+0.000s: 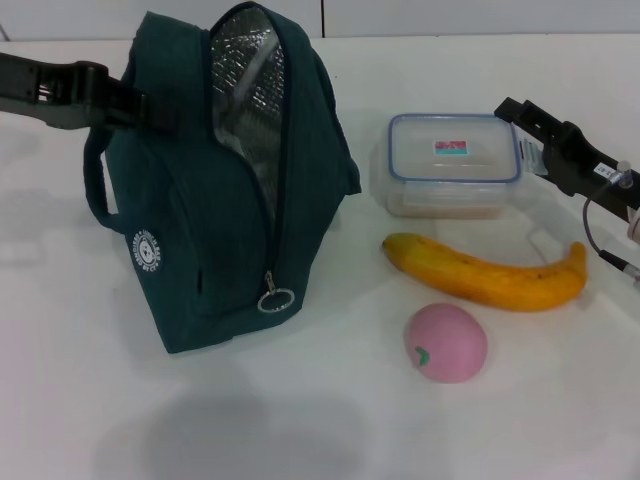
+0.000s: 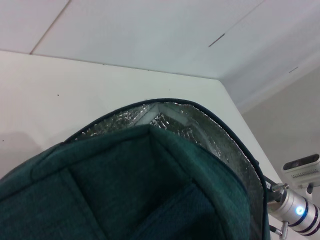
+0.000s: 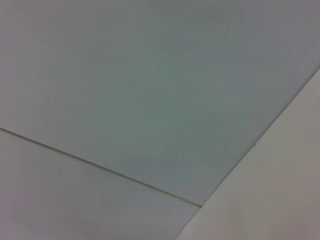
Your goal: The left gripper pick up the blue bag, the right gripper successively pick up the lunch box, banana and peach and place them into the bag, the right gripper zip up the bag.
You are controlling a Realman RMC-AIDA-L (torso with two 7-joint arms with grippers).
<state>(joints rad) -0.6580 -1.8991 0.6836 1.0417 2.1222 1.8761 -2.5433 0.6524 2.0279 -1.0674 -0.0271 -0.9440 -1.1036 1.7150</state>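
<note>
The blue bag [image 1: 215, 200] stands on the white table at the left, its zip open and the silver foil lining showing; its ring zip-pull [image 1: 275, 298] hangs at the front. My left gripper [image 1: 150, 108] comes in from the left and holds the bag's top edge. The bag's open mouth also shows in the left wrist view [image 2: 150, 175]. The lunch box [image 1: 452, 163] lies shut at the back right. The banana [image 1: 490, 275] lies in front of it and the peach [image 1: 446, 342] nearer still. My right gripper [image 1: 520, 115] hovers beside the lunch box's far right corner.
The table [image 1: 80, 380] is white, with a pale wall behind it. One bag handle [image 1: 95, 185] hangs loose on the bag's left side. The right arm with its bluish light shows in the left wrist view [image 2: 297, 210]. The right wrist view shows only pale flat surfaces.
</note>
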